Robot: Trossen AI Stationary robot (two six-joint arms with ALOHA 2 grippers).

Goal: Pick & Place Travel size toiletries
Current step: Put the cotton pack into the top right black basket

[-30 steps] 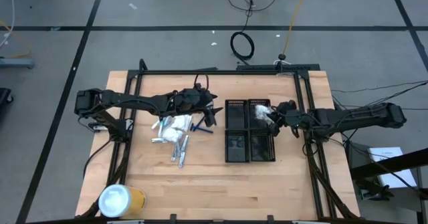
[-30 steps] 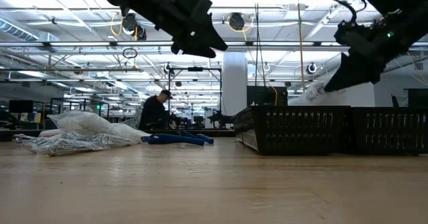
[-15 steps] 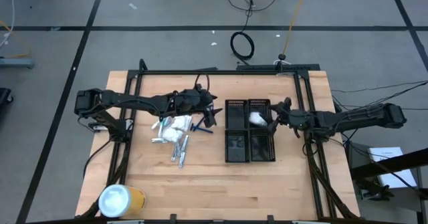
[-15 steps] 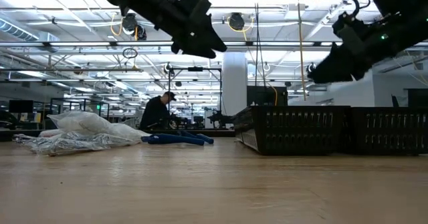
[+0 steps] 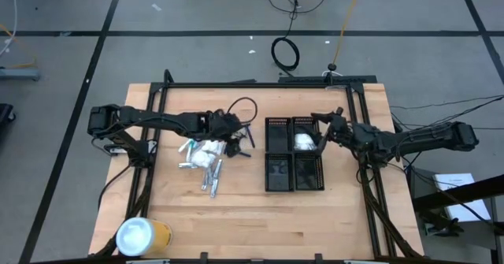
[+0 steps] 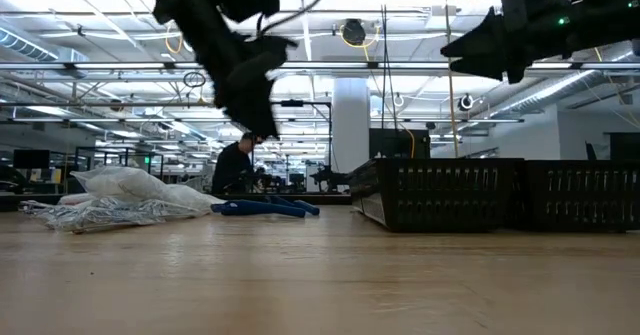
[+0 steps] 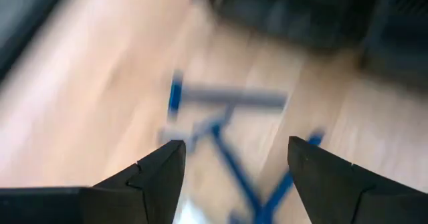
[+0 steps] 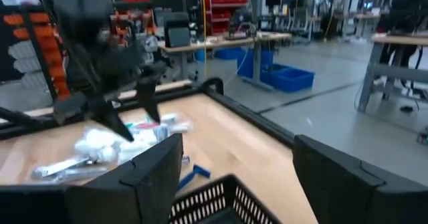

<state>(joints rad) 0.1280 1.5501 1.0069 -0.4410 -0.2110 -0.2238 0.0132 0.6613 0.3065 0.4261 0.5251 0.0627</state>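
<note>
one crinkly white packet point(image 5: 303, 140) now lies in the far right cell of the black gridded tray point(image 5: 294, 184); a second ago the right hand point(image 5: 325, 127) carried it, and that hand has since let go and lifted clear, fingers apart and empty. one item placed, by my reckoning. the left hand point(image 5: 234, 140) has dropped over the blue razors point(image 7: 224, 127) beside the pile point(image 5: 204, 158) on the bench point(image 5: 236, 224), fingers spread, holding nothing. counted: two razors or so, at least two white packets in the pile, several silvery tubes too small to number, four tray cells.
</note>
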